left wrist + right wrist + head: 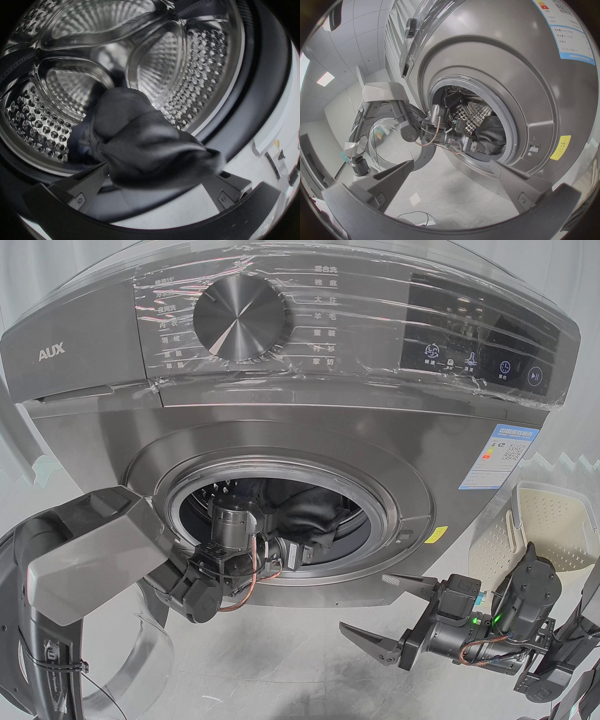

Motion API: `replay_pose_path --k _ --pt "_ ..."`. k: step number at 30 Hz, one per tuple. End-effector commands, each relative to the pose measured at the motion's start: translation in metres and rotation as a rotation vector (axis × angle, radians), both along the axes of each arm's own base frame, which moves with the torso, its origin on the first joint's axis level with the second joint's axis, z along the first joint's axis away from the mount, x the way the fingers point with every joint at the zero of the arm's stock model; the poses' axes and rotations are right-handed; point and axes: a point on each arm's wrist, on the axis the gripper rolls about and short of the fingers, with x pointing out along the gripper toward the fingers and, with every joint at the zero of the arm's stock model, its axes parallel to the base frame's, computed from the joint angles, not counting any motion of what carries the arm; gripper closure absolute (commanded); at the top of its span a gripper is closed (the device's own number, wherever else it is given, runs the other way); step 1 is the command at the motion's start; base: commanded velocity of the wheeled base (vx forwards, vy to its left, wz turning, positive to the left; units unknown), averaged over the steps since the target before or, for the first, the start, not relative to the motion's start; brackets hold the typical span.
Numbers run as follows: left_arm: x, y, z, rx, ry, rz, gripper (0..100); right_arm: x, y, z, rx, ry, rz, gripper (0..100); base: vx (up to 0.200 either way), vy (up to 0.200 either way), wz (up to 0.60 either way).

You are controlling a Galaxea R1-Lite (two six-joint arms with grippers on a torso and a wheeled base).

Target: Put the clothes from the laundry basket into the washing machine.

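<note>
Black fingers of your left gripper (156,178) stand wide apart at the mouth of the drum (47,125). A dark garment (140,147) is bunched between and over them. The spread matches an unclosed hand, so I judge the cloth is lying there and is not pinched.

The garment lies straight ahead of that hand. Its long axis runs from the drum's depth out toward the opening, and its near end hangs over the black door seal (262,103). Your coming move turns on that overhang: the cloth is at the lip and not fully inside, so it looks to need a push inward before you back out.

Your left arm is plainly the nearer one. The right gripper (362,602) hangs low in front of the washing machine (312,427), well apart from the opening, with its jaws apart and nothing between them. The cream laundry basket (556,521) stands just beside that arm, to the machine's right.

The left wrist view gives you the fingers against the cloth and the perforated steel behind. In the head view the wrist covers that contact, though the basket shows there. From the right wrist view you get the side angle, with the left arm through the ring, the garment at the rim, and the glass door (390,140) swung wide.
</note>
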Motion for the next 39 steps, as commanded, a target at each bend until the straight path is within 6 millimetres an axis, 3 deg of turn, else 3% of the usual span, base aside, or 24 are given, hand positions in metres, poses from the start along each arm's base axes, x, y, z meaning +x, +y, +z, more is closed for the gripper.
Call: replay_pose_path --k 1,8,12,16,24,29,30,39 --pt "-0.031 0.004 0.021 0.038 0.033 -0.058 0 0.000 0.000 0.000 0.001 -0.001 0.000 0 0.000 0.000 0.00" --pt "-0.039 0.006 0.024 0.051 0.046 -0.098 0 0.000 0.000 0.000 0.001 -0.001 0.002 0 0.000 0.000 0.00" --pt "-0.030 0.000 0.034 -0.004 -0.030 -0.099 0 0.000 0.000 0.000 0.001 -0.001 0.000 0 0.000 0.000 0.00" --pt "-0.014 -0.008 0.030 -0.035 -0.081 -0.080 0 0.000 0.000 0.000 0.001 -0.001 0.002 0 0.000 0.000 0.00" --pt "0.016 -0.016 -0.010 -0.028 -0.071 -0.060 0 0.000 0.000 0.000 0.000 0.000 0.000 0 0.000 0.000 0.00" --pt "0.024 -0.016 -0.024 -0.018 -0.059 -0.047 0 0.000 0.001 0.000 0.001 -0.001 0.003 0 0.000 0.000 0.00" --pt "0.026 -0.013 -0.028 -0.007 -0.058 -0.041 100 0.000 0.001 0.000 0.001 -0.001 0.003 0 0.000 0.000 0.00" --pt "0.040 -0.009 -0.023 -0.032 -0.084 -0.014 100 0.001 0.004 -0.001 0.001 0.001 0.009 0 0.000 0.000 0.00"
